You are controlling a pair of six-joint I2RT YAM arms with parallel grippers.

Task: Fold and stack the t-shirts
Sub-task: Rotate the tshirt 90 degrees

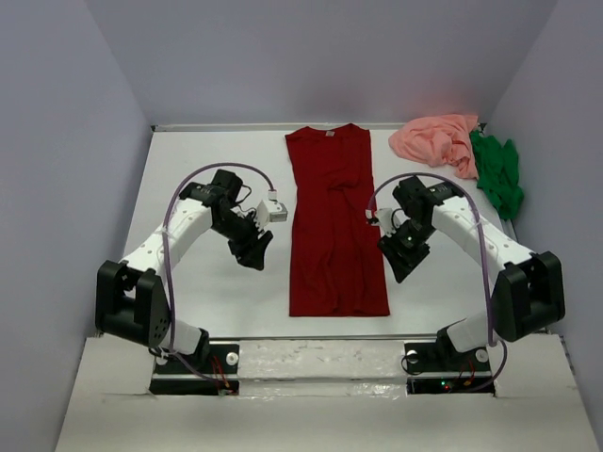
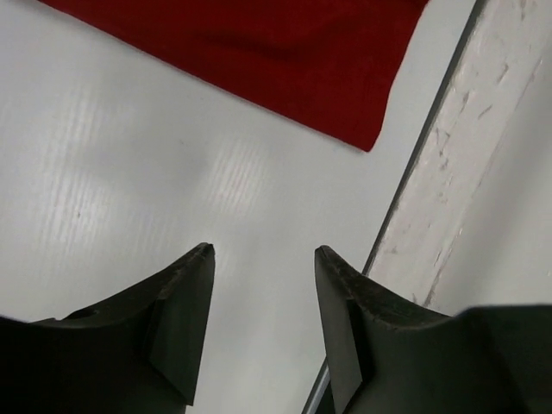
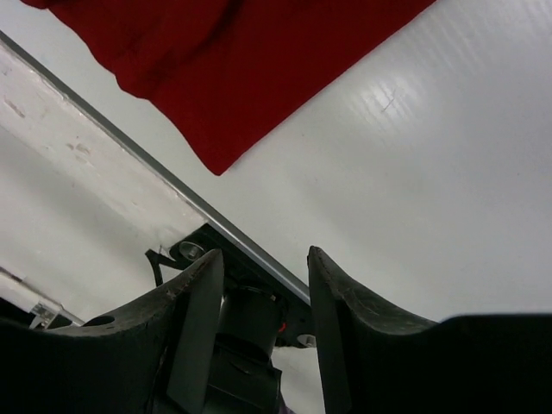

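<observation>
1. Shirts, three, all on the white counter (image 1: 217, 301), none stacked.
2. Dark red t-shirt (image 1: 334, 226): flat, a long narrow strip running away from the arm bases, collar at the far end, hem at the near end. It lies between the two pincers, right of the left one and left of the right one. Neither pincer touches it.
3. Salmon pink t-shirt (image 1: 435, 139): crumpled heap, well beyond the right pincer (image 1: 403, 256), toward the far right corner.
4. Bright green t-shirt (image 1: 497, 174): crumpled, beyond and to the right of the right pincer, lying against the pink heap's right side; pink cloth overlaps its edge.
5. Left pincer (image 1: 252, 250): just beside the red shirt's left edge, about halfway along it, tips pointing to the near side. In the left wrist view the left pincer (image 2: 263, 254) has its jaws apart, with only bare counter in the gap. The red shirt's (image 2: 259, 52) hem corner lies ahead of the fingers (image 2: 181, 319), apart from them.
6. Right pincer, right wrist view (image 3: 263, 259): jaws apart, nothing gripped. The red shirt's (image 3: 241, 69) near corner is ahead and to the left, clear of the tips. The counter's edge rail (image 3: 172, 185) and a dark arm base (image 3: 246, 336) show through the gap.
</observation>
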